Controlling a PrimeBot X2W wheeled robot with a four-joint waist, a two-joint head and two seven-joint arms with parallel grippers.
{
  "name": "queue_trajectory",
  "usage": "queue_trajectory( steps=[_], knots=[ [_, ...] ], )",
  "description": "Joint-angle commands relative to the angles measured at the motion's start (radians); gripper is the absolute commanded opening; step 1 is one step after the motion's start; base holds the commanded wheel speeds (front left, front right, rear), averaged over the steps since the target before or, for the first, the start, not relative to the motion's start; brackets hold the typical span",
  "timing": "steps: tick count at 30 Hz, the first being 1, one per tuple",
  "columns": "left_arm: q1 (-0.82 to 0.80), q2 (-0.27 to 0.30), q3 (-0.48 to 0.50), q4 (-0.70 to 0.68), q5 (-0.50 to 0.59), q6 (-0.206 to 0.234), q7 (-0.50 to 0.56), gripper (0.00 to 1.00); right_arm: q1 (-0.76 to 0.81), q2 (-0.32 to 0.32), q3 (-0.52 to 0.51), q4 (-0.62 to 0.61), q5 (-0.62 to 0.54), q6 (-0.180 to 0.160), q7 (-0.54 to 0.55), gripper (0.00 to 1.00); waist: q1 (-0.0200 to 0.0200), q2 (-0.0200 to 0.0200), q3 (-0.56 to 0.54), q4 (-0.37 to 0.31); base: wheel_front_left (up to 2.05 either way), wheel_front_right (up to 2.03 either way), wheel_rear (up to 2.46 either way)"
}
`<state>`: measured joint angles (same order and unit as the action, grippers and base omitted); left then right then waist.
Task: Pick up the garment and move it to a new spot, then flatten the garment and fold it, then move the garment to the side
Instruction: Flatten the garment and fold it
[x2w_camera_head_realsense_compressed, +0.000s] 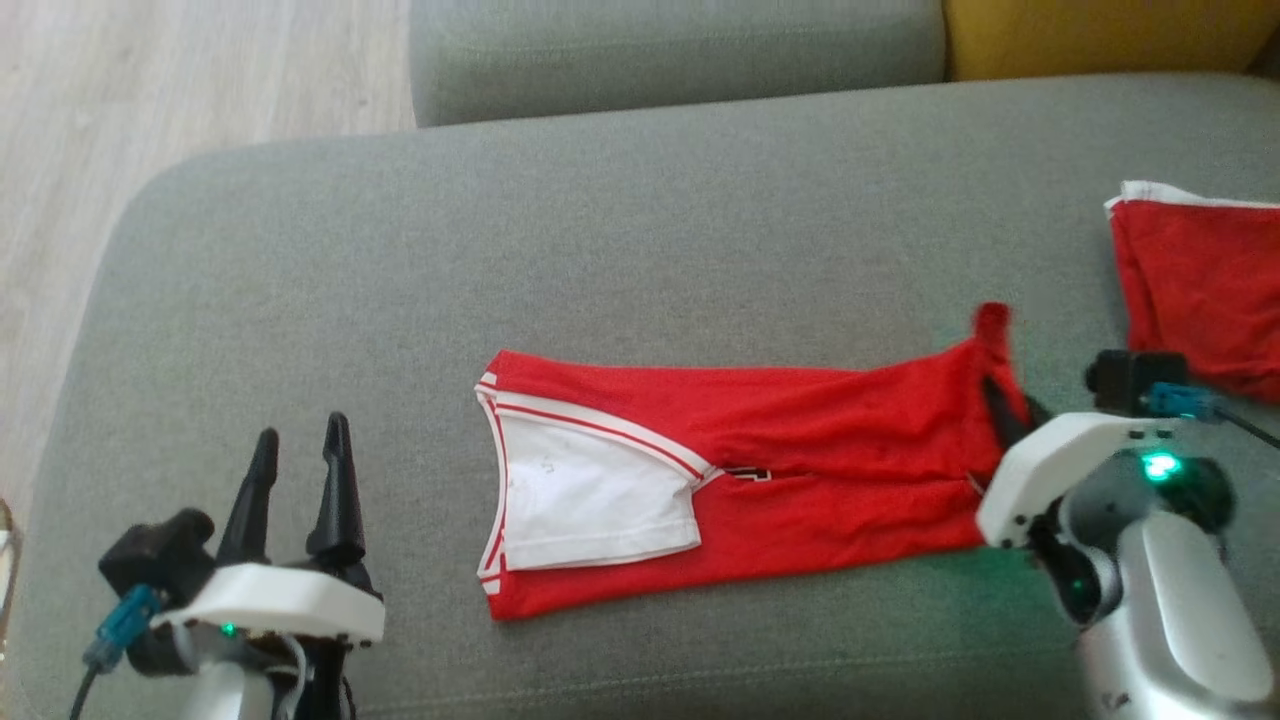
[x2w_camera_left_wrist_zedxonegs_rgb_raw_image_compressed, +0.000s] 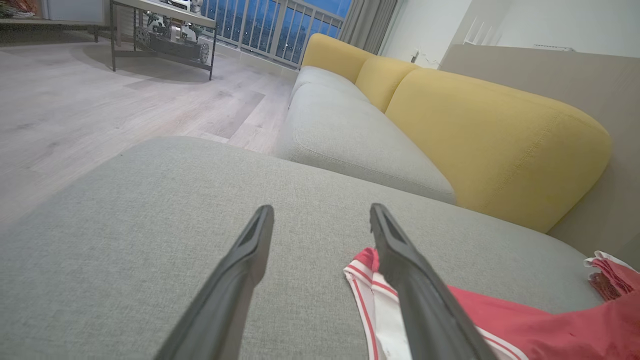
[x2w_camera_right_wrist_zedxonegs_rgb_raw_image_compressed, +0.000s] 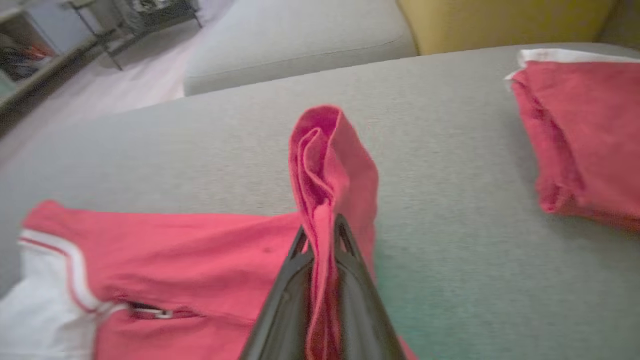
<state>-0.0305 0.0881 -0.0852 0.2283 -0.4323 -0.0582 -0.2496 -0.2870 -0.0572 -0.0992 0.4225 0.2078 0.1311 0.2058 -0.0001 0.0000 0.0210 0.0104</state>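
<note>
Head view: I see the red and white garment (x2w_camera_head_realsense_compressed: 760, 470) lying flat across the grey sofa seat (x2w_camera_head_realsense_compressed: 600, 250). My left gripper (x2w_camera_head_realsense_compressed: 302, 427) sits lower left, fingers spread and empty. My right gripper (x2w_camera_head_realsense_compressed: 1003, 405) pinches the garment's right edge.

Left wrist view: parted fingers over the seat, the garment's striped end beside one.

Right wrist view: fingers clamped on a raised red fold. A second red cloth (x2w_camera_right_wrist_zedxonegs_rgb_raw_image_compressed: 585, 135) lies apart.

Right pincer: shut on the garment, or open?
Shut on the garment: the right wrist view shows the right pincer pinching a bunched red fold, raised off the cushion.
</note>
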Motion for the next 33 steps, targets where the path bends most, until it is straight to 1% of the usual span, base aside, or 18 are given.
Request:
queue_trajectory(
  steps=[1,5,9,14,15,20,27,33],
  knots=[
    [-0.018,0.004,0.030,-0.031,0.006,0.002,-0.012,1.00,-0.023,0.006,0.056,-0.071,0.049,0.000,0.021,0.00,0.0001,0.0000,-0.007,0.003,0.00,0.00,0.00],
    [-0.010,-0.001,0.031,-0.033,0.004,0.002,-0.012,1.00,0.008,0.007,0.147,-0.168,0.273,0.000,0.090,0.00,0.0001,0.0000,-0.012,0.012,0.00,0.00,0.00],
    [-0.012,-0.005,0.028,-0.031,0.001,0.000,-0.012,1.00,0.004,0.007,0.210,-0.182,0.486,0.000,0.096,0.00,0.0001,0.0000,-0.006,0.035,0.00,0.00,0.00],
    [-0.026,-0.009,0.019,-0.020,-0.001,-0.002,-0.012,1.00,-0.055,0.007,0.318,-0.101,0.747,0.000,0.045,0.00,0.0001,0.0000,0.008,0.078,0.00,0.00,0.00],
    [-0.026,-0.009,0.019,-0.020,-0.001,-0.002,-0.012,1.00,-0.055,0.007,0.318,-0.101,0.747,0.000,0.045,0.00,0.0001,0.0000,0.008,0.078,0.00,0.00,0.00],
    [-0.032,-0.013,0.015,-0.007,-0.003,-0.004,-0.012,1.00,-0.136,0.007,0.480,0.012,0.964,0.000,-0.045,0.00,0.0001,0.0000,0.018,0.123,0.00,0.00,0.00],
    [-0.039,-0.018,0.012,0.005,-0.005,-0.011,-0.012,1.00,-0.245,0.007,0.723,0.164,1.161,0.000,-0.175,0.00,0.0001,0.0000,0.030,0.181,0.00,0.00,0.00],
    [-0.049,-0.022,0.012,0.010,-0.006,-0.015,-0.012,1.00,-0.330,0.007,0.878,0.286,1.312,0.000,-0.271,0.00,0.0001,0.0000,0.053,0.214,0.00,0.00,0.00]
  ],
)
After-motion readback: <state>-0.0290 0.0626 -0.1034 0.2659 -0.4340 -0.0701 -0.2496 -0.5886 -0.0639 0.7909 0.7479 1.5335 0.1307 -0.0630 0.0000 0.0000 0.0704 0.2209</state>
